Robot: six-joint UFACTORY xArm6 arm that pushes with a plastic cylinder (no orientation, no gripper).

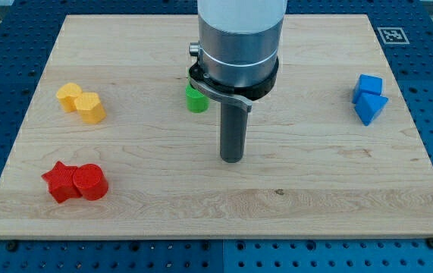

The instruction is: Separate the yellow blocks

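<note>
Two yellow blocks touch each other at the view's left: a rounded, flower-like yellow block [69, 95] and a yellow hexagonal block [90, 108] just right and below it. My tip [232, 158] rests on the wooden board [163, 205] near the middle, far to the right of the yellow pair and a little lower. The arm's grey body hides the board's top centre.
A green block [196, 99] sits partly hidden behind the arm, up-left of my tip. A red star block [61, 182] and a red cylinder [90, 182] touch at lower left. Two blue blocks [368, 98] touch at the right.
</note>
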